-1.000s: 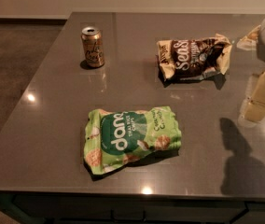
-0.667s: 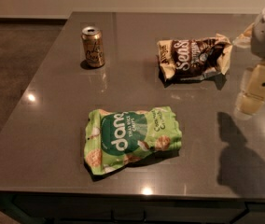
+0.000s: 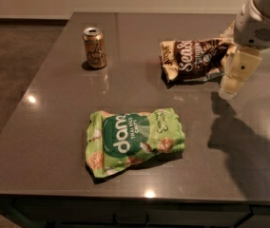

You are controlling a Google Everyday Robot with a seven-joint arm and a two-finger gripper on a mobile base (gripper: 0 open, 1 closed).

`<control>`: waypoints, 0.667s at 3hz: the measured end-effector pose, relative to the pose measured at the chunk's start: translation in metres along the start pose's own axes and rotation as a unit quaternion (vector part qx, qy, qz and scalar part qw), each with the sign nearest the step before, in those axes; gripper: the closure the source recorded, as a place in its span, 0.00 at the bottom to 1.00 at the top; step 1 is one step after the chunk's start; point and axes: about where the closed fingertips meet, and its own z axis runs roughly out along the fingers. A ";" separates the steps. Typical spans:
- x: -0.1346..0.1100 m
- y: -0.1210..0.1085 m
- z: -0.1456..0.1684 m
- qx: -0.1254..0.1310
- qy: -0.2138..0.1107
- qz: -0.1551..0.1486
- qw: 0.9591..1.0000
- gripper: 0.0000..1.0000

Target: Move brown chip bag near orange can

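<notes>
The brown chip bag (image 3: 194,59) lies crinkled on the dark grey table (image 3: 54,127) at the back right, white lettering up. The orange can (image 3: 94,48) stands upright at the back left, well apart from the bag. My gripper (image 3: 233,80) hangs from the white arm (image 3: 263,13) at the right edge, just beside the bag's right end and well above the table. It holds nothing that I can see.
A bright green chip bag (image 3: 132,140) lies flat in the front middle of the table. The table's left edge (image 3: 25,99) drops to a brown floor. The arm's shadow (image 3: 249,141) falls on the table's right side.
The arm and gripper have moved left, closer to the brown chip bag's right end. The bags and the can have not moved.
</notes>
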 end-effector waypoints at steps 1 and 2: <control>-0.007 -0.038 0.019 0.018 -0.012 0.002 1.000 0.00; -0.015 -0.078 0.042 0.038 -0.020 -0.003 0.999 0.00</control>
